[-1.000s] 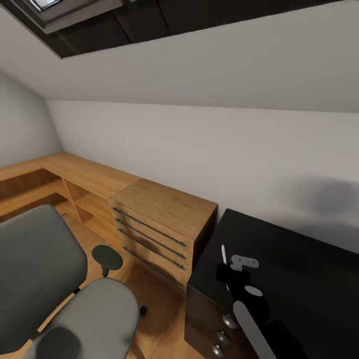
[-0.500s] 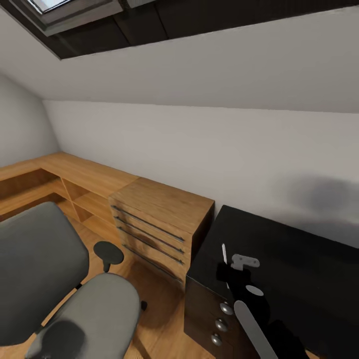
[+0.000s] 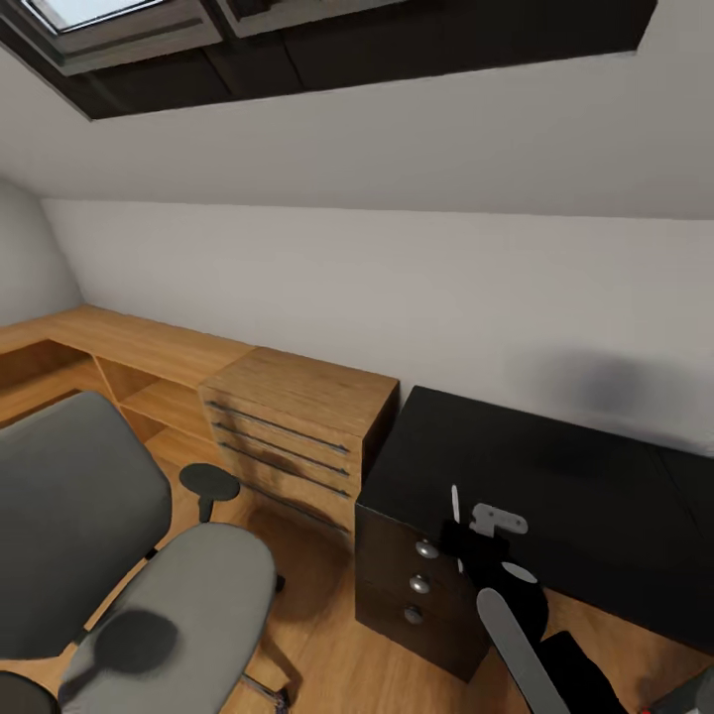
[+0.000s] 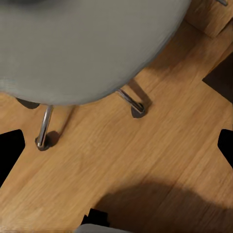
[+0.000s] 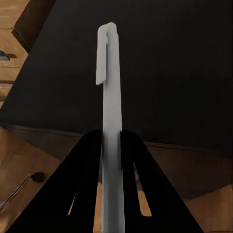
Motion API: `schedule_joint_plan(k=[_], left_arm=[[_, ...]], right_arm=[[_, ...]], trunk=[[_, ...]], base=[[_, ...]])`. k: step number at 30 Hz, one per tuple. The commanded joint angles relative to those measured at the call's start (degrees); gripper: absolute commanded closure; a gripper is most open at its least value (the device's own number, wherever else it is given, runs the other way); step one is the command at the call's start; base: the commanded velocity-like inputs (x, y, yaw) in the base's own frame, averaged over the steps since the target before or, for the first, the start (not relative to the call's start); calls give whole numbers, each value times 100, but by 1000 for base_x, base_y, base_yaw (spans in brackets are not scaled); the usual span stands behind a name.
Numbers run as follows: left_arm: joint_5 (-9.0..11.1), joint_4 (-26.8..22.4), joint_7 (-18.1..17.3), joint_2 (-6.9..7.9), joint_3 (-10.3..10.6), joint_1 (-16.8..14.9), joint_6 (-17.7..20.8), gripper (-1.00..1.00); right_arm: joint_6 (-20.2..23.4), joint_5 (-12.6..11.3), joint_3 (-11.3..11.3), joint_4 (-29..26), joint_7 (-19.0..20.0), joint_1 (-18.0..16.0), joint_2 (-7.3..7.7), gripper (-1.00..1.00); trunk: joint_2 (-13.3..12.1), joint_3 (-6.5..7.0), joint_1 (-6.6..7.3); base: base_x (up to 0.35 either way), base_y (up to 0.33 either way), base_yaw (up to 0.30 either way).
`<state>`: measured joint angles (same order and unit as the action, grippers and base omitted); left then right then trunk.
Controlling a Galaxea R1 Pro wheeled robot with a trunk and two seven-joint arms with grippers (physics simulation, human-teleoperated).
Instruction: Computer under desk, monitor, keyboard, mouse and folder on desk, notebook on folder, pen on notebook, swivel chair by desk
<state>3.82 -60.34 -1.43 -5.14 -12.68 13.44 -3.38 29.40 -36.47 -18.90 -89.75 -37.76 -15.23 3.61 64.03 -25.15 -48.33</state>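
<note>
My right gripper (image 3: 464, 535) is shut on the slim white pen (image 3: 454, 503), which sticks up over the front left corner of the black desk (image 3: 565, 466). In the right wrist view the black fingers (image 5: 87, 160) clamp the pen (image 5: 111, 92) above the desk top (image 5: 174, 68). The grey swivel chair (image 3: 188, 615) stands at the left on the wood floor, its seat bare where it shows. My left gripper (image 4: 116, 148) hangs open over the floor beside the chair seat (image 4: 82, 43) and its chrome legs (image 4: 44, 124).
The desk's black drawer unit (image 3: 416, 585) with three round knobs faces me. A light-wood drawer chest (image 3: 288, 426) and low shelf unit (image 3: 129, 357) run along the white wall to the left. A skylight (image 3: 109, 20) sits in the sloped ceiling.
The whole head view has shifted, so the camera moved: more of the desk's drawer front and floor shows. The right gripper still holds the pen the same way.
</note>
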Motion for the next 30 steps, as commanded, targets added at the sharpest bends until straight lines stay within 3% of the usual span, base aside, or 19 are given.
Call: schedule_joint_plan(k=[1, 4, 6, 10, 14, 16, 17, 24, 27, 28, 30], left_arm=[[40, -4, -15, -5, -5, 1, -20, -100], [39, -4, -15, -5, -1, 1, -22, -100], [41, -4, -15, -5, 2, 1, -22, -100], [41, -4, -15, -10, 3, 1, -22, -100], [40, -4, -15, -12, 3, 1, -22, -100], [40, -4, -15, -13, 3, 1, -21, -100], [39, 5, -15, -13, 3, 1, -13, -100], [-32, 255, 6, -3, 3, 1, -13, -100], [-44, 410, 10, 4, 3, 1, -20, -100], [-47, 480, 11, 10, -2, 1, -22, -100], [-48, 503, 11, 12, -5, 1, -25, -100]], right_arm=[[9, -66, 72, -7, -39, -6, 7, 100], [10, -66, 116, -7, -39, -6, 12, 100], [40, -70, 272, -7, -32, -6, 65, 100], [73, -133, 483, -7, -20, -6, 357, 100], [244, -723, 1050, -7, -9, -6, 644, 100], [445, -933, 1366, -7, 1, -6, 720, 100], [536, -1012, 1632, -3, 7, -6, 746, 100], [841, -1081, 2336, 27, 14, -6, 779, 100], [993, -1093, 2823, 40, 20, -6, 781, 100], [1103, -1085, 3088, 44, 87, -6, 798, 100], [1125, -1075, 3200, 139, 283, -6, 955, 100]], trunk=[[4, -5, 1], [4, -5, 1], [4, -5, 1], [4, -5, 1], [4, -5, 1], [4, -5, 1], [4, -5, 1], [4, -5, 1], [4, -5, 1], [4, -5, 1], [4, -5, 1]], base=[[-26, 6, -64], [-11, 2, -183], [-2, 0, -272], [-1, 0, -289], [0, 0, -295], [0, 0, -296], [0, 0, -297], [0, 0, -297], [0, 0, -297], [0, 0, -297], [0, 0, -297]])
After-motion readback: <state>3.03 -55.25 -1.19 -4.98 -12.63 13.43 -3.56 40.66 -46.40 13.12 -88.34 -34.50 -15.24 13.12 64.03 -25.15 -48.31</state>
